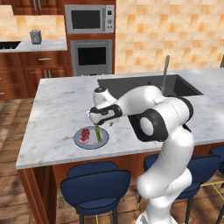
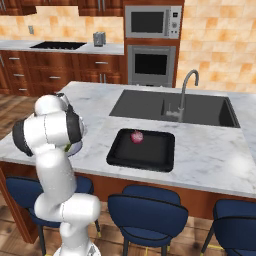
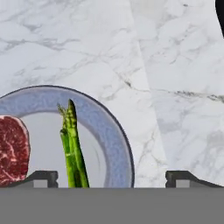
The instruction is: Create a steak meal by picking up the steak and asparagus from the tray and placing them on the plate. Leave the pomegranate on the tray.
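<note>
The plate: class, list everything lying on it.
On the plate lie the steak and, beside it, the asparagus. The lower ends of both run out of the hand view, so whether they touch there cannot be seen.

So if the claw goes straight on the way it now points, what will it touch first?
Probably the small round grey-blue plate directly beneath it, near the thin green asparagus stalk. The open claw straddles the plate's rim and white marble counter; depth is unclear.
</note>
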